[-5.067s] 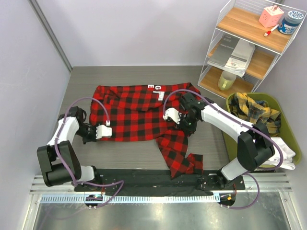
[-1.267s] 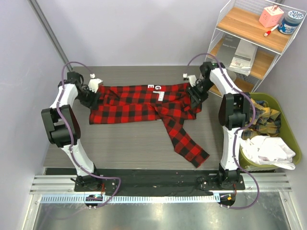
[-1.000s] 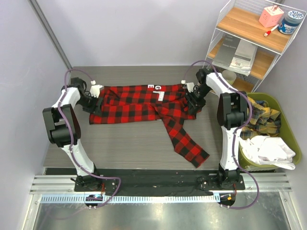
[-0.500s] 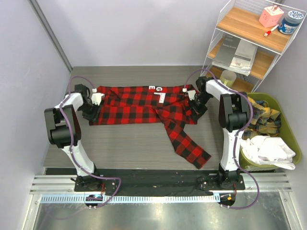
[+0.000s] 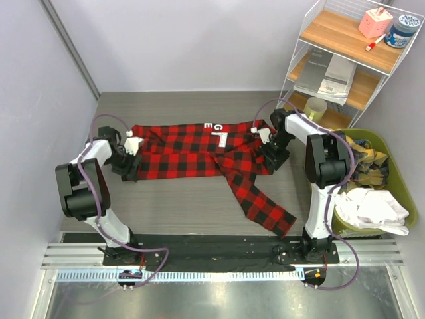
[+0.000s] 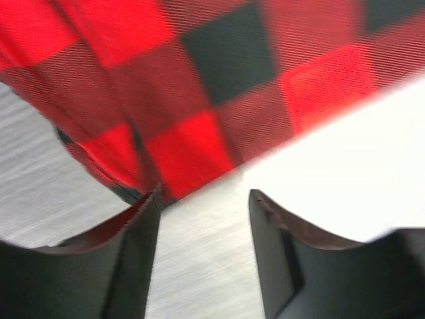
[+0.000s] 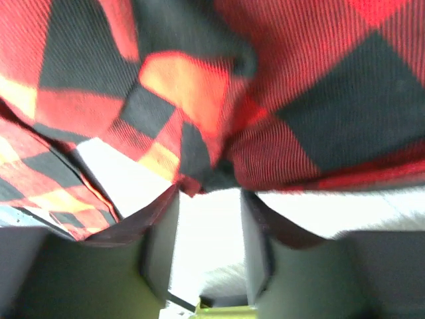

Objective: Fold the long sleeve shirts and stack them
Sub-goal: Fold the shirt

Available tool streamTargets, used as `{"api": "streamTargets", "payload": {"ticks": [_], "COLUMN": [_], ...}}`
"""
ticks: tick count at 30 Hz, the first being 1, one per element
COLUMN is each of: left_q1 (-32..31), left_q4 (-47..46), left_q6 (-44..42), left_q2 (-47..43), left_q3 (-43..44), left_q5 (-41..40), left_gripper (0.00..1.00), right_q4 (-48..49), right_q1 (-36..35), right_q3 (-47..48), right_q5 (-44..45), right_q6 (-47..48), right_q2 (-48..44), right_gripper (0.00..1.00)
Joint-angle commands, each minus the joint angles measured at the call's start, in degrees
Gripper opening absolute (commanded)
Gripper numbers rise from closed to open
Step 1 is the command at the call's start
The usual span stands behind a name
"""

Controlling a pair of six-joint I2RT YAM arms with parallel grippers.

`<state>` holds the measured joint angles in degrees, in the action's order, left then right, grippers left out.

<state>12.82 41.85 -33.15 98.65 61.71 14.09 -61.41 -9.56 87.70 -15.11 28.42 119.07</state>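
Observation:
A red-and-black check long sleeve shirt [image 5: 192,149] lies as a wide folded band across the table, white letters [image 5: 216,125] at its far edge. One sleeve [image 5: 262,199] trails toward the near right. My left gripper [image 5: 131,163] is at the band's left end. In the left wrist view the left gripper [image 6: 206,194] is open, with bare table between the fingers and the cloth edge [image 6: 192,153] just past the tips. My right gripper [image 5: 271,154] is at the band's right end. The right gripper [image 7: 210,193] is open too, with bunched cloth [image 7: 219,126] at its tips.
A green bin [image 5: 398,179] at the right holds a yellow-and-black plaid shirt [image 5: 362,159] and a white garment [image 5: 372,206]. A white wire shelf [image 5: 345,60] with jars and papers stands at the back right. A grey wall runs along the left.
Both grippers shut on the shirt's ends, drew the band a little toward the near side, then opened and let go. The trailing sleeve slid slightly right.

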Motion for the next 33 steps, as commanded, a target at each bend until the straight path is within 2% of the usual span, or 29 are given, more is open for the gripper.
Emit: {"api": "streamTargets", "payload": {"ticks": [1,3,7,11,13,14,19,25,30,33], "left_q1": [0.3,-2.0,-6.1,-7.1,-7.2,-7.2,-7.5,-7.5,-7.4,-7.0], "left_q4": [5.9,7.3,6.7,5.0,5.1,5.3,3.3,-1.3,-4.3,-6.2], "left_q6": [-4.8,-7.7,-10.2,-10.0,-11.5,-11.9,-12.2,-10.8,-9.0,-7.9], "left_q2": [-9.3,-11.9,-17.0,-19.1,-19.5,-20.0,-21.7,-24.0,-26.4,-28.2], "left_q3": [1.7,2.6,2.7,2.2,1.4,1.1,-1.1,-4.8,-6.8,-7.6], "left_q5": [15.5,19.0,19.6,21.5,22.6,23.3,22.3,18.9,14.7,13.0], "left_gripper": [0.63,0.72,0.76,0.81,0.96,0.99,1.0,1.0,1.0,1.0], "right_q4": [-5.1,-7.1,-11.3,-8.1,-5.1,-3.8,-1.2,6.8,15.1,18.6], "right_q1": [1.2,1.7,1.7,1.7,1.7,1.0,-3.3,-13.8,-16.0,-17.6], "right_q3": [-0.8,-2.8,-10.7,-21.4,-27.0,-28.7,-36.8,-46.6,-50.5,-52.3], "right_q5": [-1.5,-3.8,-2.7,2.6,3.5,4.4,9.3,18.1,23.3,25.4], "right_q6": [6.5,8.8,14.5,17.7,18.1,18.2,17.8,12.3,9.1,8.0], "right_q2": [-8.7,-12.2,-17.1,-25.4,-28.7,-31.0,-34.5,-37.9,-34.4,-31.9], "right_gripper": [0.53,0.6,0.66,0.67,0.68,0.68,0.68,0.65,0.56,0.27]}}
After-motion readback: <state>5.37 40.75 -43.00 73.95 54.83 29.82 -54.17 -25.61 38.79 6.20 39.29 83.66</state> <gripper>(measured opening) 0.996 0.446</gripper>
